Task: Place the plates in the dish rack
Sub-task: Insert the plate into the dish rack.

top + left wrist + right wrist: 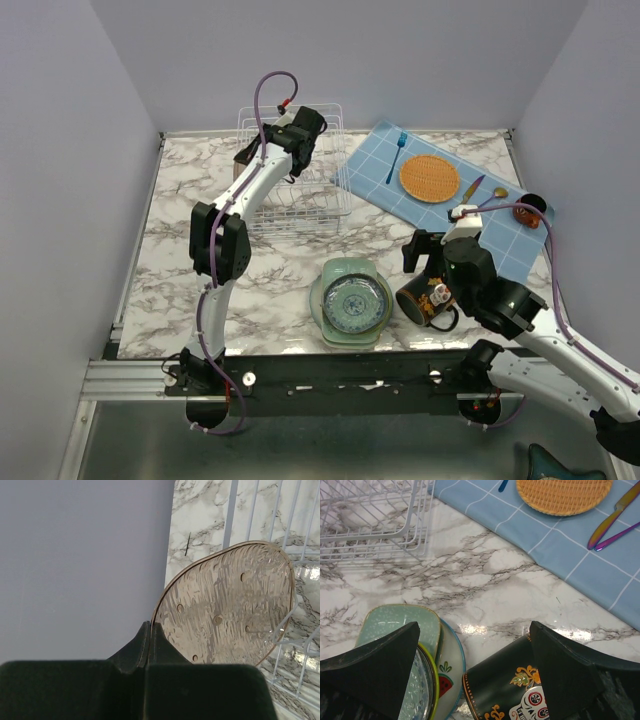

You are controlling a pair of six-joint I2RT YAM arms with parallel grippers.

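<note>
- Left pincer [149, 636] pinches the brownish plate [225, 605] by its rim, at the dish rack's [300, 215] far-left corner.
- Right pincer [474, 632] spread, over black mug nearer than rack.
- Risk: thin rim grip; plate may twist, snag wires, miss slot.

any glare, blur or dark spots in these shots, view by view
Left wrist: the brownish plate is sharp, but the left gripper clamped on its rim is a dark, underexposed mass. Right wrist: crisp overall, with small bright glare patches on the marble table near the black mug. Top external: evenly lit, no blur, a faint sheen along the table's near edge.
</note>
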